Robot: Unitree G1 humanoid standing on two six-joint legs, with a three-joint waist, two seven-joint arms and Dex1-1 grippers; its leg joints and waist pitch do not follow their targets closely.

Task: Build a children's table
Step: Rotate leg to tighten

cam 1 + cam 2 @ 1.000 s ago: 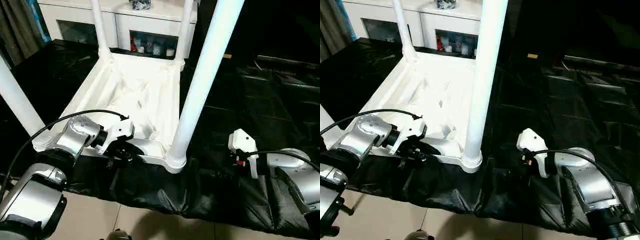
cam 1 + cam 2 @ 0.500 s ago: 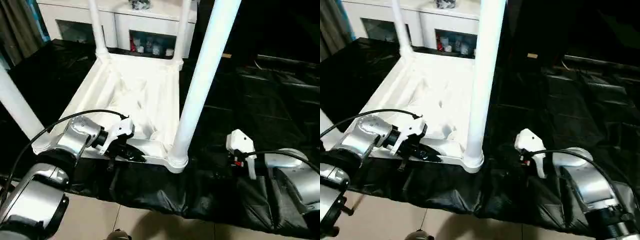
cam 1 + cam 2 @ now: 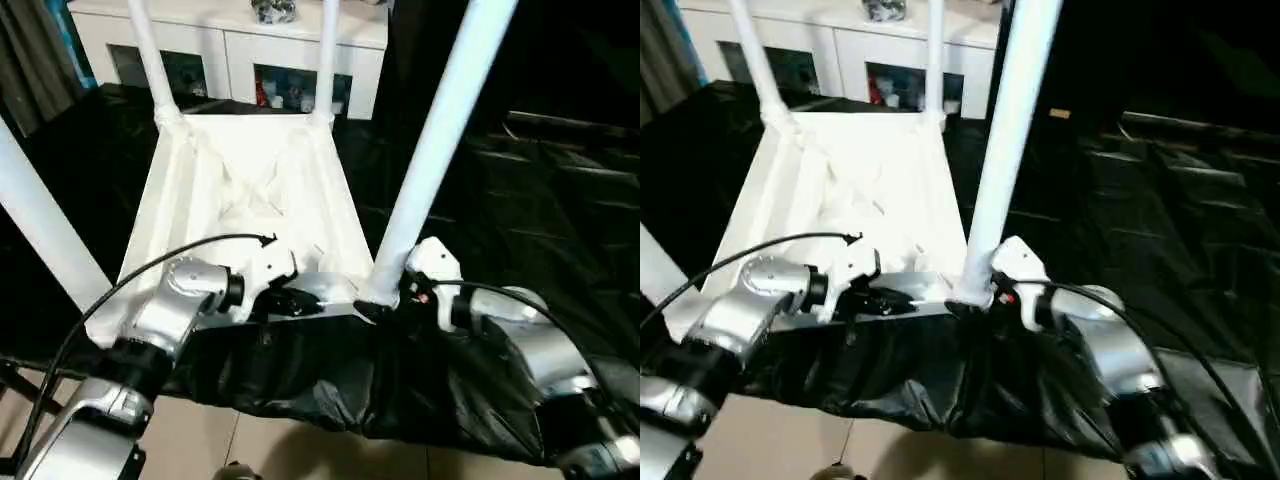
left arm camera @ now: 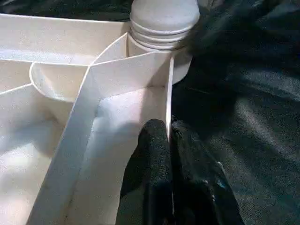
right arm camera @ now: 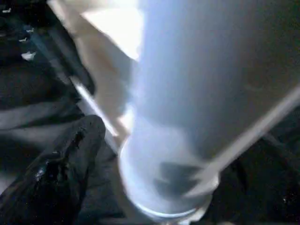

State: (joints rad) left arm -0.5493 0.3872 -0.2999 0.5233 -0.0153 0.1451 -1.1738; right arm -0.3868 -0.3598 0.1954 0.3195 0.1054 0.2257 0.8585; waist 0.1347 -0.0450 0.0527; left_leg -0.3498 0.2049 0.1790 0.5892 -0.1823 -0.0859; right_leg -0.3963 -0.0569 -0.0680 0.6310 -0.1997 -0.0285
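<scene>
The children's table lies upside down on a black sheet, its ribbed white top (image 3: 250,200) facing up and its four tube legs standing in the corner sockets. My left gripper (image 3: 300,300) is at the near edge, shut on the thin rim wall (image 4: 161,84) next to the near right socket, its black fingers (image 4: 152,154) pinching the wall from both sides. My right gripper (image 3: 385,305) is open at the foot of the near right leg (image 3: 440,130). One black finger (image 5: 70,159) sits beside that leg's base (image 5: 168,173).
A white cabinet with glass doors (image 3: 230,40) stands right behind the table. The black sheet (image 3: 520,180) spreads wide to the right. Pale floor tiles (image 3: 200,440) lie in front. The near left leg (image 3: 40,220) rises close to my left arm.
My left gripper has closed on the rim wall. My right arm has swung in from the right to the near right leg's base. The table has turned too.
</scene>
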